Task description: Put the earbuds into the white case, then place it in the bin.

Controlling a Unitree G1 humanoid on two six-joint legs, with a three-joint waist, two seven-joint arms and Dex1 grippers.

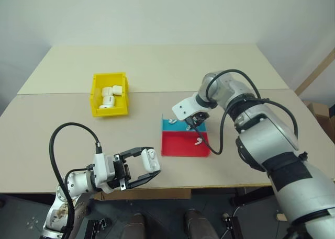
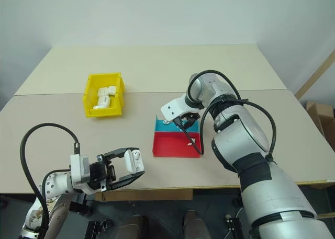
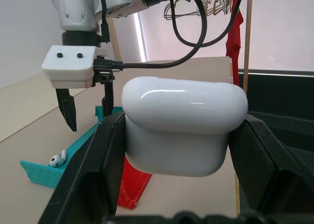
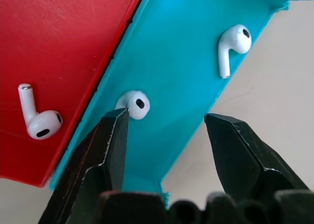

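White earbuds [image 1: 198,141] lie loose on the red-and-blue tray [image 1: 180,147] in the head view, the left gripper [image 3: 176,136] pinches the white case [image 3: 184,131] with its lid open in its wrist view, and the right gripper [image 4: 167,136] hangs spread over one earbud, with one earbud packed and several white cases already in the yellow bin [image 1: 95,95].

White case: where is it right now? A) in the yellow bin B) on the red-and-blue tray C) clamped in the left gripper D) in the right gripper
C. The white case sits squeezed between the left gripper's two black fingers, near the table's front edge, while the right gripper hangs open over the blue half of the tray with earbuds below it.
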